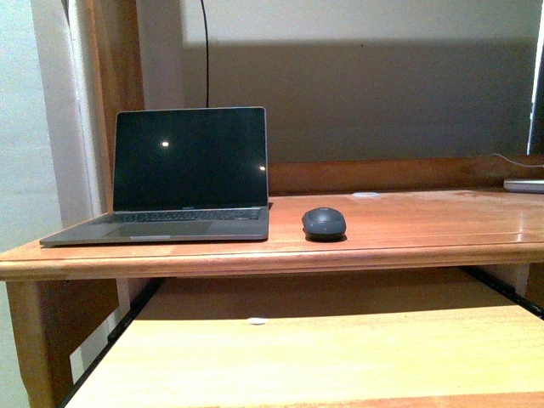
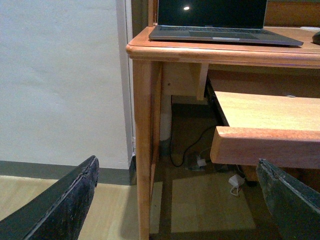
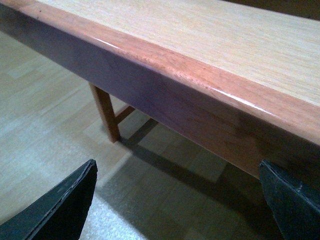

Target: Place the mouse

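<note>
The mouse [image 1: 324, 223], a small dark grey oval, rests on the wooden desk top [image 1: 425, 229] just right of the open laptop [image 1: 187, 178]. Neither arm shows in the front view. My left gripper [image 2: 180, 200] is open and empty, low beside the desk's left leg [image 2: 142, 150], far below the mouse; only a dark sliver of the mouse [image 2: 316, 37] shows at the frame's edge in that view. Open and empty as well, my right gripper [image 3: 177, 200] hangs below the front edge of the pull-out shelf [image 3: 200, 75], over the floor.
The pull-out shelf [image 1: 340, 348] extends under the desk top toward me, with a small white disc [image 1: 257, 321] on it. Another white disc [image 1: 366, 195] and a flat white device [image 1: 524, 184] lie at the desk's back right. Cables and a white charger [image 2: 235, 182] sit on the floor.
</note>
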